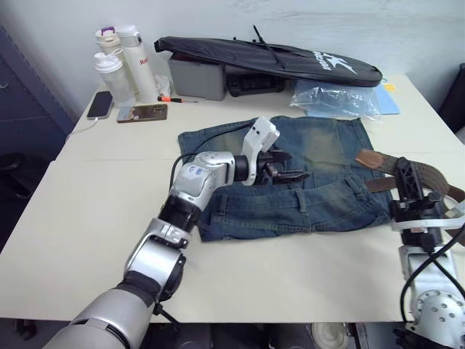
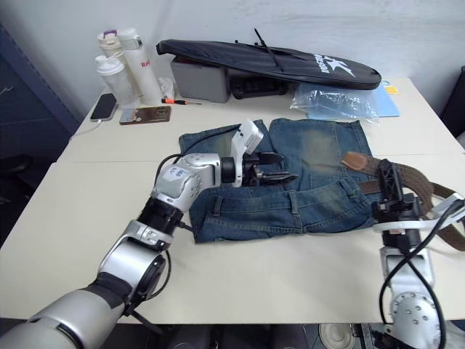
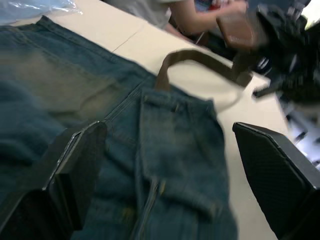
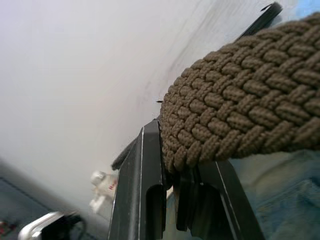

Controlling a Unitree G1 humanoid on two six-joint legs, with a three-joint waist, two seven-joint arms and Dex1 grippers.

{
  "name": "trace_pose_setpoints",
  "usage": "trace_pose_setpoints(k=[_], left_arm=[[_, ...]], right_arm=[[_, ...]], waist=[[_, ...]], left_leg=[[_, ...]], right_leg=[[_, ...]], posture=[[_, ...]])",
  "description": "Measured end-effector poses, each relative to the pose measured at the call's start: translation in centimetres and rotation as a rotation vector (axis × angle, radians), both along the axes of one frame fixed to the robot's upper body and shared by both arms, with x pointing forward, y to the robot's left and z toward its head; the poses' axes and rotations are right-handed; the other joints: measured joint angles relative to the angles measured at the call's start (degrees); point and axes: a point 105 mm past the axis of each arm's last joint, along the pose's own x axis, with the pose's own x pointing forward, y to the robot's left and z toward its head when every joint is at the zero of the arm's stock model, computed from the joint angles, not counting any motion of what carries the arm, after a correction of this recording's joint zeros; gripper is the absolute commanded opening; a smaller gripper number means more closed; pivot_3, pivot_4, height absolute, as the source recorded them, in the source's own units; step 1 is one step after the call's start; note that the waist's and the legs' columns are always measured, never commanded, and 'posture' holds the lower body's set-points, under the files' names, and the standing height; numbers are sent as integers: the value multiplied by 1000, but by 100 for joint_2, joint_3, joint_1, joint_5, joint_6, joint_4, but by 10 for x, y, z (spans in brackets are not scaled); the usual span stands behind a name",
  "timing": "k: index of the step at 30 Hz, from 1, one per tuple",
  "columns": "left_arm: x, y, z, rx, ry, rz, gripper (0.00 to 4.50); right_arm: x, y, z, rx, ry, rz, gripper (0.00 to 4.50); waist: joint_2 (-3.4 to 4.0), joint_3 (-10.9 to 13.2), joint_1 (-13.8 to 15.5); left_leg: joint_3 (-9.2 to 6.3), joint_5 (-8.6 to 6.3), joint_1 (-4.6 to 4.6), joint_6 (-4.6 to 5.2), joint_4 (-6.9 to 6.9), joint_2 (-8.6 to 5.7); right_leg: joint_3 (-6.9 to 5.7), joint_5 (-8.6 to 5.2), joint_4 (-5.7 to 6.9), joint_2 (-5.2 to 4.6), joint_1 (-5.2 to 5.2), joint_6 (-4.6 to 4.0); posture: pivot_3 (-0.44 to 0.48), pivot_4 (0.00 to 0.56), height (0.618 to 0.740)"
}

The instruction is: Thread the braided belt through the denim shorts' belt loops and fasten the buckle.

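Here our right gripper [image 1: 408, 190] held the braided belt [image 1: 425, 173] with its jaws shut at the frame's right edge, the strap running leftward toward the denim shorts [image 1: 320, 207] at centre. Our left gripper [image 1: 287, 166] hovered over them, jaws open, nearer the waistband.

Both head views look forward and down over the cream tabletop [image 1: 87, 218], sharing the faded blue denim shorts [image 1: 320, 207]. The wrist views sit close: left over the shorts, right against the dark-brown braided belt [image 4: 240, 115].
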Motion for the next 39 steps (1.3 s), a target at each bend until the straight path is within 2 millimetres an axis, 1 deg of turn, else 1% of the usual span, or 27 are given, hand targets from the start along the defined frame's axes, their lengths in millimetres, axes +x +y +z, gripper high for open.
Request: trace_pose_setpoints(k=[1, 2, 3, 6, 8, 9, 10, 11, 13, 15, 18, 20, 21, 23, 25, 26, 28, 31, 32, 34, 36, 38, 39], left_arm=[[-4, 0, -2, 21, -40, -24, 4476], [-13, -3, -5, 43, -92, -76, 4476], [-18, -6, -7, 53, -112, -107, 4476], [-31, -23, -16, 120, -239, -195, 4476], [-37, -38, -23, 142, -297, -232, 4476], [-41, -48, -30, 148, -307, -248, 4476], [-44, -53, -33, 151, -307, -260, 4476], [-48, -65, -40, 159, -311, -281, 4476], [-54, -79, -48, 172, -326, -307, 4476], [-56, -90, -56, 211, -362, -331, 4476], [-51, -101, -68, 302, -397, -326, 4476], [-44, -99, -77, 360, -407, -307, 4476], [-39, -97, -81, 387, -408, -287, 4226], [-33, -96, -82, 406, -432, -263, 3812], [-29, -98, -81, 448, -523, -261, 2978], [-29, -98, -82, 455, -538, -261, 2571], [-29, -97, -84, 457, -539, -271, 1672], [-33, -94, -86, 452, -527, -311, 326], [-34, -92, -86, 446, -520, -325, 70], [-36, -85, -88, 443, -512, -356, 31], [-38, -75, -89, 438, -510, -400, 31], [-40, -59, -89, 431, -509, -437, 31], [-39, -50, -90, 435, -509, -447, 31]], right_arm=[[-2, -3, 2, -26, 10, -9, 0], [-7, -8, 8, -68, 22, -22, 0], [-10, -10, 11, -94, 31, -26, 0], [-14, -10, 12, -200, 125, -24, 0], [-18, -17, 9, -231, 186, -60, 0], [-19, -18, 8, -252, 214, -69, 0], [-20, -16, 8, -262, 224, -69, 0], [-24, -16, 6, -286, 254, -77, 0], [-28, -14, 3, -312, 291, -90, 0], [-32, -15, -1, -340, 329, -116, 0], [-41, -17, -5, -373, 380, -159, 0], [-45, -16, -1, -389, 374, -171, 0], [-48, -18, 1, -395, 376, -194, 0], [-52, -21, 4, -398, 377, -217, 0], [-57, -25, 3, -422, 409, -245, 0], [-58, -26, 3, -430, 415, -251, 0], [-61, -28, 3, -427, 425, -259, 0], [-61, -28, 9, -441, 419, -254, 0], [-60, -27, 11, -452, 417, -244, 0], [-58, -24, 14, -461, 412, -225, 0], [-56, -21, 17, -468, 402, -199, 0], [-52, -16, 20, -485, 394, -157, 0], [-51, -14, 20, -489, 392, -140, 0]], waist=[[-1, 0, 21], [-1, 1, 59], [-2, 1, 81], [-4, 1, 127], [-4, 1, 144], [-5, 1, 148], [-4, 1, 147], [-5, 2, 158], [-6, 2, 154], [-6, 2, 154], [-7, 3, 149], [-6, 3, 105], [-7, 3, 101], [-8, 3, 99], [-9, 3, 107], [-10, 2, 109], [-11, 2, 94], [-11, 2, 81], [-11, 2, 81], [-12, 1, 93], [-12, 1, 88], [-13, 1, 62], [-16, 0, 58]], left_leg=[[3, 0, -1, 0, 1, -2], [9, -1, -2, 1, 6, -2], [13, -3, -1, 4, 6, -5], [17, -11, 0, 19, 12, -8], [20, -11, 1, 22, 13, -10], [23, -14, 0, 28, 15, -11], [24, -15, 1, 30, 14, -11], [24, -16, 0, 33, 14, -11], [26, -18, -1, 35, 12, -10], [27, -20, 0, 38, 10, -9], [29, -20, -1, 39, 8, -9], [34, -21, 0, 40, 3, -4], [33, -21, 0, 40, 1, -2], [33, -21, -1, 40, 1, 1], [33, -22, -1, 40, 3, 1], [33, -22, 0, 39, 3, 0], [38, -23, -1, 37, 4, 0], [46, -23, 2, 37, 7, 0], [46, -23, 4, 37, 5, 1], [43, -24, 5, 37, 2, 4], [44, -25, 3, 35, -3, 8], [48, -26, 3, 34, -5, 11], [48, -27, 5, 32, -5, 12]], right_leg=[[4, 0, -1, -2, 0, 0], [9, 0, -8, -2, 1, -2], [15, -1, -8, -4, 2, -2], [19, -8, -27, -6, 13, -17], [23, -8, -32, -8, 17, -18], [26, -9, -35, -8, 17, -18], [27, -9, -35, -7, 17, -18], [27, -9, -37, -7, 16, -18], [27, -9, -40, -5, 14, -18], [27, -9, -43, -3, 13, -18], [27, -11, -49, -3, 10, -16], [27, -13, -60, 0, 10, -14], [27, -13, -62, 2, 11, -13], [26, -13, -67, 6, 12, -13], [26, -13, -77, 5, 17, -13], [26, -13, -84, 4, 22, -14], [29, -24, -90, 3, 23, -34], [39, -25, -89, 3, 23, -38], [38, -26, -88, 5, 26, -39], [36, -31, -85, 9, 25, -46], [37, -34, -73, 12, 23, -49], [42, -32, -49, 15, 23, -44], [43, -29, -33, 15, 23, -25]], posture=[[0, 150, 642], [0, 150, 642], [0, 150, 642], [0, 150, 642], [0, 150, 642], [0, 150, 642], [0, 150, 642], [0, 150, 642], [0, 150, 642], [0, 150, 642], [0, 150, 642], [0, 150, 642], [0, 150, 642], [0, 150, 642], [0, 150, 642], [0, 150, 642], [0, 150, 642], [0, 150, 642], [0, 150, 642], [0, 150, 642], [0, 150, 642], [0, 150, 642], [0, 150, 642]])
